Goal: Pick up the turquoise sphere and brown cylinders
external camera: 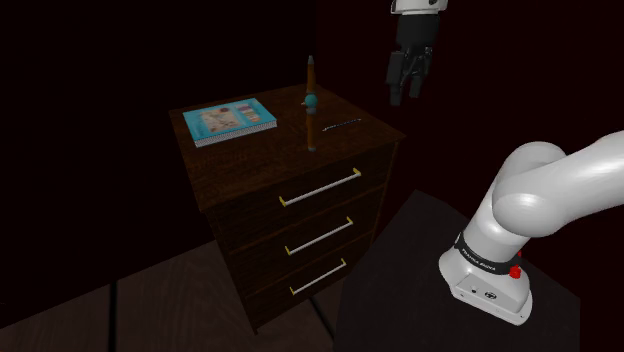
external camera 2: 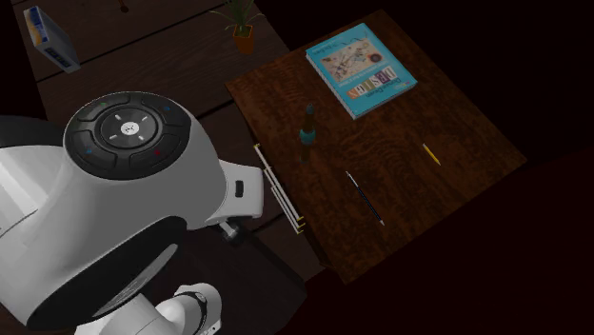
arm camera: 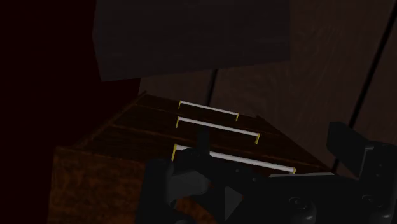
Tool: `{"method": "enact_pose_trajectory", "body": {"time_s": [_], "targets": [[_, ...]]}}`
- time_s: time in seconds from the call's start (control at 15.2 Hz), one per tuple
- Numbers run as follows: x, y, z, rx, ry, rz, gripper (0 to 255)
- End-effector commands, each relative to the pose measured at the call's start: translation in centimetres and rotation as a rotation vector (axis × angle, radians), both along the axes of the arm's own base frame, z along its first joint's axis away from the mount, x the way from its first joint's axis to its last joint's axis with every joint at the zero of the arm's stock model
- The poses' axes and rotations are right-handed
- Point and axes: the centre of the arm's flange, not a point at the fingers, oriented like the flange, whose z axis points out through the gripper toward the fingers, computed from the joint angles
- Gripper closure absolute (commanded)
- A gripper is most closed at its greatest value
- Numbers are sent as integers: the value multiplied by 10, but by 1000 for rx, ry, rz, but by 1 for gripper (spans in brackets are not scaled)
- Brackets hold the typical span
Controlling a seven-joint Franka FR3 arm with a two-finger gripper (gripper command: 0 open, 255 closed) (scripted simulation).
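Right up close you've got the arm (external camera: 540, 190), its white elbow bulging over the stand (external camera: 400, 280) at the shoulder view's lower right. Next out is the dresser (external camera: 250, 235): dark wood, three drawers, three silver handles (external camera: 320, 187) down the front. On its top, near the front edge, stands the toy (external camera: 311, 101), a turquoise ball on brown cylinders, upright and touching nothing else. Just to its right in the shoulder view lies a pen (external camera: 341, 123), and to its left a turquoise book (external camera: 229, 121) lies flat. The second exterior view gives you a yellow pencil (external camera 2: 431, 153) beyond the pen, away from the drawers. High up, the claw (external camera: 405, 97) hangs in the air, pointing down. Its fingers are wide apart and grip nothing, well to the right of the toy.
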Motion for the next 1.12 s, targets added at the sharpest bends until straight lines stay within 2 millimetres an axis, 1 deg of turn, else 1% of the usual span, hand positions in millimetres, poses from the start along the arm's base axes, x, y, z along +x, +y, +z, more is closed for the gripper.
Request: {"method": "enact_pose_trajectory", "body": {"time_s": [0.0, 0.53, 1.06], "targets": [[0, 0, 0, 0, 0, 0, 0], [66, -11, -39, 16, -217, 81, 0], [139, -16, -63, 33, -433, 162, 0]]}}
